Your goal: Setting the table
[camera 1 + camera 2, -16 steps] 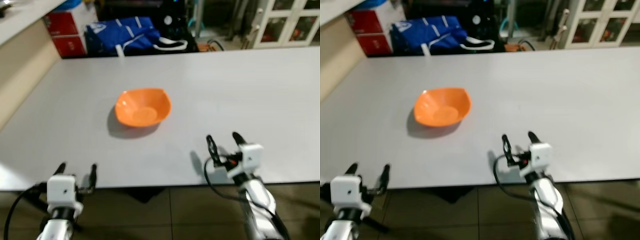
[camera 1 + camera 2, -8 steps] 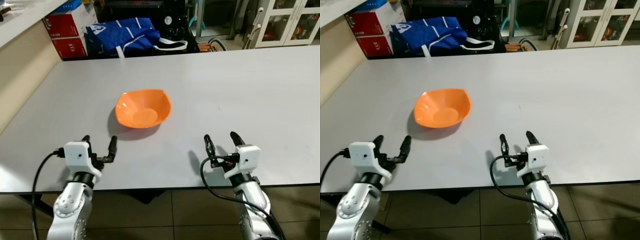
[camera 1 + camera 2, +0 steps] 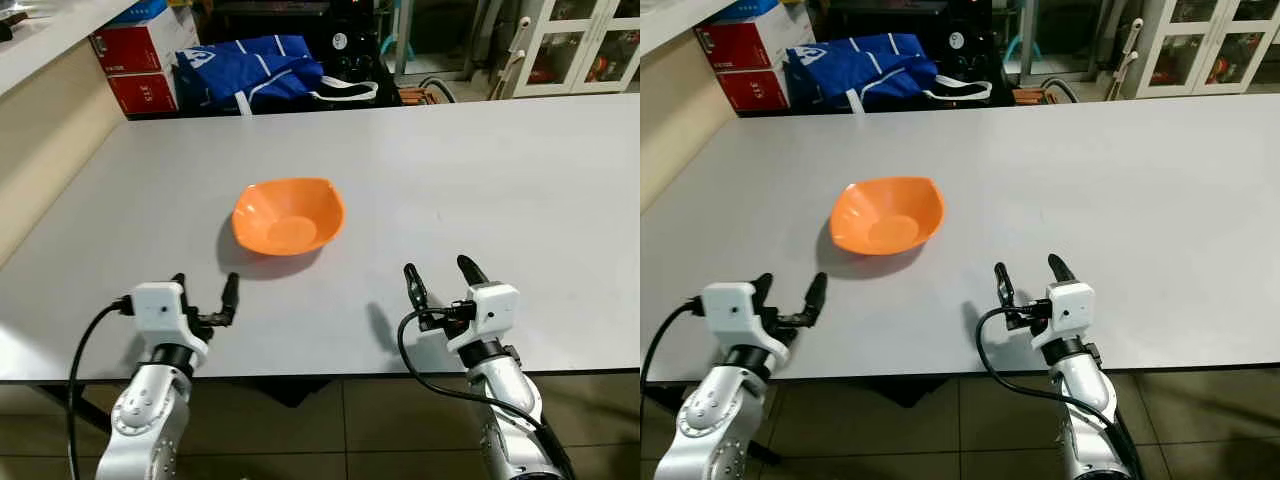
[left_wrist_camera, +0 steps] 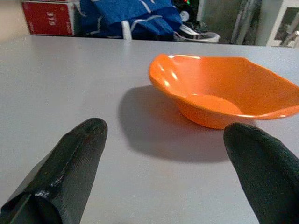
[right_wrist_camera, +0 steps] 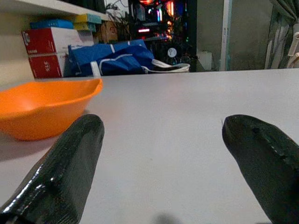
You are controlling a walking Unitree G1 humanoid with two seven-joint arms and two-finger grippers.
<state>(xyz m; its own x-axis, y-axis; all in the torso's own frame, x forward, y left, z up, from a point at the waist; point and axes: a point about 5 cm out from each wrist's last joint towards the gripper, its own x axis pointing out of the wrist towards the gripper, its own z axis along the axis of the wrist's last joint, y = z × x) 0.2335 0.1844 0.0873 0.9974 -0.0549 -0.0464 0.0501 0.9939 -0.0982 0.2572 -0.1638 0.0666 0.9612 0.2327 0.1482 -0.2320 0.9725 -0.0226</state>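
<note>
Centrally, orange bowl (image 3: 288,215) on grey table (image 3: 520,180), left pincer (image 3: 204,298) and right pincer (image 3: 439,280) both apart, seemingly hovering near edge.

Red box (image 4: 46,17): showing white letters, possibly seen upside down.
Blue bag (image 3: 250,68): carrying white markings, too blurred to be reading as letters.
Other surfaces: showing no legible text.

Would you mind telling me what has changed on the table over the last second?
The left gripper has come forward from the near edge toward the orange bowl, fingers open and empty. The right gripper stays open over the table, barely shifted. The bowl has not moved.
</note>
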